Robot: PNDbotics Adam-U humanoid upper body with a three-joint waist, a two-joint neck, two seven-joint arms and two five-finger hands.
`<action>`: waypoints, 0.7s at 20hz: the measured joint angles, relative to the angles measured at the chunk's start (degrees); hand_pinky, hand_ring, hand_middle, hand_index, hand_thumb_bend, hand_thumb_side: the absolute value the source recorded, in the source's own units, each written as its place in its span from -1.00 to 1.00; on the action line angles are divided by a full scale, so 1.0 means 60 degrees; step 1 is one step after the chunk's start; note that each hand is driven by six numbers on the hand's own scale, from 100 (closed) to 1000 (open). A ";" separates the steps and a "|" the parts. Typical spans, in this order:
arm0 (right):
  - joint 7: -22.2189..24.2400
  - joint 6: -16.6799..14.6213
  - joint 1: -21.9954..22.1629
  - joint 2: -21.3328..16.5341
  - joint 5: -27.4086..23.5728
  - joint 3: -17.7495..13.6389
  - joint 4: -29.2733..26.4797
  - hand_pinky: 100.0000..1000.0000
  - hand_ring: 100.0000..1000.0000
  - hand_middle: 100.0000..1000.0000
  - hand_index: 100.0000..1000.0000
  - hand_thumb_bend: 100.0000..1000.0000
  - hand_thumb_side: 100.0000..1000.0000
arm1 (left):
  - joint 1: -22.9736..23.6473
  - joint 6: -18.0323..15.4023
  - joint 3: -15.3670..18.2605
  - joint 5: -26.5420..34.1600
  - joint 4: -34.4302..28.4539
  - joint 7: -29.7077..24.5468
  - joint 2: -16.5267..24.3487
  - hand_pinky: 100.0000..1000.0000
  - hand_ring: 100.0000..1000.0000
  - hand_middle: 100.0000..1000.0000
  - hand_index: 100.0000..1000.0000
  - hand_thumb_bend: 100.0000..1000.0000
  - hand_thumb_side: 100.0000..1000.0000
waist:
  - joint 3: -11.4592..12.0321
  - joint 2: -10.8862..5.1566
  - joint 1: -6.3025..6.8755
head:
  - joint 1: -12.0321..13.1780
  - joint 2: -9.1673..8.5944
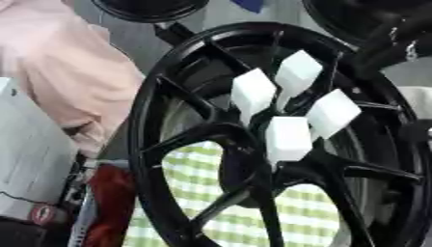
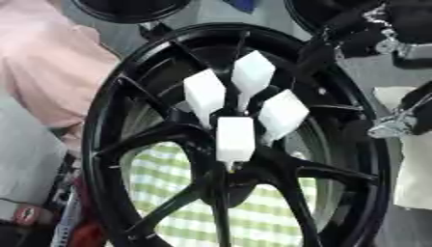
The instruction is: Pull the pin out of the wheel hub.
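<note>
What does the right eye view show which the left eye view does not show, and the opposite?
Only the right eye view shows the silver joints of the right arm beside the rim's right edge. Only the left eye view shows the red thing at lower left so widely, left of the rim. Both show the black wheel lying flat, four white pins clustered at its hub, a green checked cloth seen between the spokes, and dark arm parts at upper right. No fingers can be made out.

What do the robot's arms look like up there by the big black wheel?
Only its right arm shows, at the top right: mostly black, with shiny silver metal joints and fittings. Another silver piece sits lower at the right edge. No left arm or hands can be made out.
</note>
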 measured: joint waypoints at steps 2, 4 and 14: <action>-0.0099 -0.0036 0.0005 -0.0008 -0.0049 0.0055 0.0000 0.67 0.62 0.48 0.66 -0.11 -1.00 | -0.0019 0.0002 -0.0002 0.0000 0.0000 -0.0003 0.0000 0.78 0.17 0.18 0.54 -1.00 0.53 | 0.0008 0.0001 -0.0003 | -0.0008 -0.0006; -0.0248 0.0003 0.0013 -0.0027 -0.0072 0.0115 0.0000 0.68 0.62 0.48 0.66 -0.10 -1.00 | -0.0025 0.0003 -0.0005 0.0000 0.0000 -0.0008 0.0000 0.78 0.17 0.18 0.54 -1.00 0.53 | 0.0044 0.0001 -0.0018 | -0.0012 -0.0057; -0.0515 0.0717 0.0128 -0.0082 -0.0279 0.0441 -0.0001 0.68 0.58 0.42 0.63 -0.03 -1.00 | -0.0061 0.0023 -0.0054 0.0007 0.0000 -0.0057 0.0001 0.78 0.17 0.18 0.54 -1.00 0.53 | 0.0104 0.0004 -0.0050 | 0.0002 -0.0069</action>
